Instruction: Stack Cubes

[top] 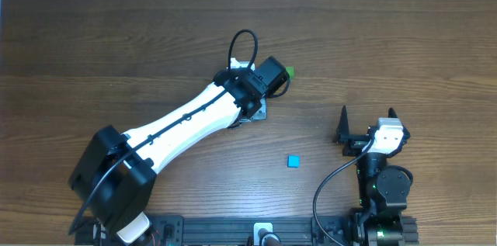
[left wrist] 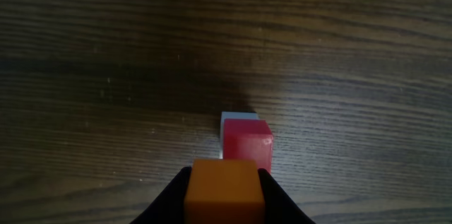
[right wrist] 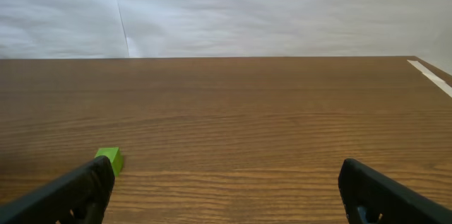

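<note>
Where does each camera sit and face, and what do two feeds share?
Top view: fixed overhead, looking down on the brown wooden table; left arm and right arm show.
Left wrist view: on the left arm, looking down past the left gripper, shut on an orange cube, at a red cube seemingly atop a white cube.
Right wrist view: on the right arm, looking low across the table to a white wall; open right gripper shows.
Shared: top and right wrist views show a small green cube.
</note>
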`<move>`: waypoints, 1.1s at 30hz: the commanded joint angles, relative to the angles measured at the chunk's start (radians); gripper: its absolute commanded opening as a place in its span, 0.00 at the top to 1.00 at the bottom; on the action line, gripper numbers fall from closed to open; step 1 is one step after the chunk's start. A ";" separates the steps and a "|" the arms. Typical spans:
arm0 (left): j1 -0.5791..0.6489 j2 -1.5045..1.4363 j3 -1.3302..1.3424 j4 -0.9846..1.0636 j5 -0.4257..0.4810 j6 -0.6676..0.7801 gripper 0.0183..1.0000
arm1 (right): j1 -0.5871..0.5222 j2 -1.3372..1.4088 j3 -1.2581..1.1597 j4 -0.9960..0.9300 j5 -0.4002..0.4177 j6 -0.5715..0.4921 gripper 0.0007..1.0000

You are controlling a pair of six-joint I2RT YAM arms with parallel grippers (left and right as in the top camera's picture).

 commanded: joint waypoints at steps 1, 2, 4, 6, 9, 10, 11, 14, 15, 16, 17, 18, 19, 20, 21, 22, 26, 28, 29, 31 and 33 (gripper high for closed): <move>0.004 0.018 0.023 0.008 0.016 -0.003 0.97 | -0.006 -0.005 -0.005 -0.002 0.013 0.000 0.01; 0.004 0.018 0.023 0.011 0.016 -0.003 0.97 | -0.006 -0.005 -0.005 -0.002 0.013 0.000 0.01; 0.004 0.018 0.023 0.016 0.016 -0.003 0.97 | -0.006 -0.005 -0.005 -0.002 0.013 0.000 0.01; 0.004 0.021 0.023 0.023 0.016 -0.003 0.97 | -0.006 -0.005 -0.005 -0.002 0.013 0.000 0.01; 0.004 0.030 0.023 0.027 0.016 -0.001 0.97 | -0.006 -0.005 -0.005 -0.002 0.013 0.000 0.01; 0.004 0.031 0.023 0.028 0.016 0.000 0.97 | -0.006 -0.005 -0.005 -0.002 0.013 0.000 0.01; 0.004 0.034 0.023 0.030 0.016 0.000 0.97 | -0.006 -0.005 -0.005 -0.002 0.013 0.000 0.01; 0.004 0.040 0.023 0.031 0.020 0.000 0.97 | -0.006 -0.005 -0.005 -0.002 0.013 0.000 0.01; 0.004 0.042 0.023 0.031 0.020 0.000 0.97 | -0.006 -0.005 -0.005 -0.002 0.013 0.000 0.01; 0.004 0.044 0.023 0.032 0.020 0.000 0.97 | -0.006 -0.005 -0.005 -0.002 0.013 0.000 0.01; 0.004 0.047 0.023 0.036 0.020 0.000 0.97 | -0.006 -0.005 -0.005 -0.002 0.013 0.000 0.01; 0.004 0.047 0.023 0.039 0.020 0.000 0.97 | -0.006 -0.005 -0.005 -0.002 0.013 0.000 0.01; 0.004 0.048 0.023 0.042 0.020 0.000 0.97 | -0.006 -0.005 -0.005 -0.002 0.013 0.000 0.01; 0.004 0.049 0.023 0.045 0.021 0.000 0.97 | -0.006 -0.005 -0.005 -0.002 0.013 0.000 0.01; 0.004 0.049 0.023 0.046 0.022 0.000 0.96 | -0.006 -0.005 -0.005 -0.002 0.013 0.000 0.01; 0.004 0.050 0.023 0.047 0.023 0.000 0.96 | -0.006 -0.005 -0.005 -0.002 0.013 0.000 0.01; 0.004 0.060 0.023 0.054 0.024 0.000 0.96 | -0.006 -0.005 -0.005 -0.002 0.013 0.000 0.01; 0.004 0.068 0.023 0.054 0.028 0.000 0.96 | -0.006 -0.005 -0.005 -0.002 0.013 0.000 0.01; 0.004 0.070 0.023 0.054 0.028 0.000 0.96 | -0.006 -0.005 -0.005 -0.002 0.013 0.000 0.01; 0.004 0.075 0.023 0.054 0.029 0.000 0.96 | -0.006 -0.005 -0.005 -0.002 0.013 0.000 0.01; 0.004 0.077 0.023 0.054 0.031 0.000 0.96 | -0.006 -0.005 -0.005 -0.002 0.013 0.000 0.01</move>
